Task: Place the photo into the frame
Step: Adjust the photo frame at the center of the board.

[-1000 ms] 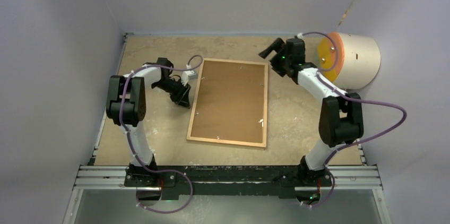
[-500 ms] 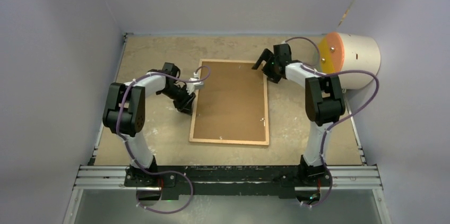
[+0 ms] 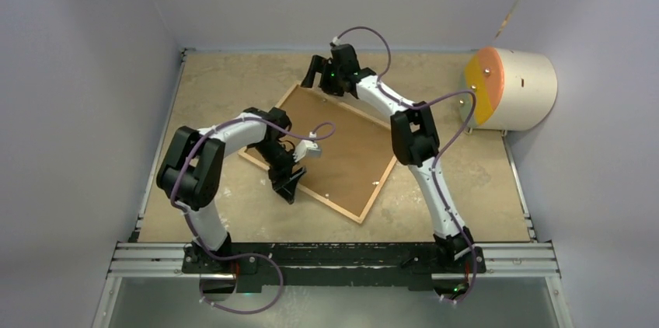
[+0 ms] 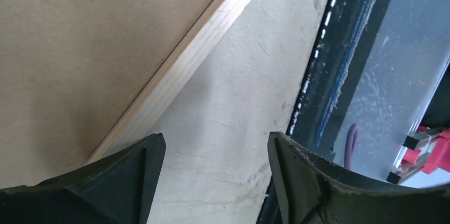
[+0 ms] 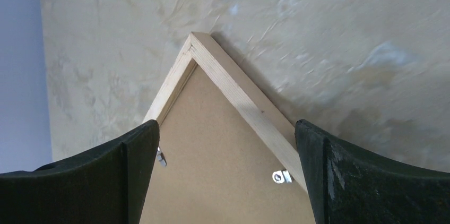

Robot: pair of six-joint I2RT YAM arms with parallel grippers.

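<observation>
Beige table (image 3: 466, 172): frame (image 5: 241, 102) face-down, backing board (image 3: 342, 149) in; photo unseen, perhaps inside. Your left gripper (image 4: 215, 144), right gripper (image 5: 227, 128): fingers apart, empty.

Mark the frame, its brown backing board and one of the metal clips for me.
frame (image 5: 241, 99), right wrist view, on the wooden strip right of the corner.
backing board (image 3: 350, 161), top external view, on its bare brown face between the arms.
metal clip (image 5: 280, 176), right wrist view, on the tab beside the strip.
</observation>
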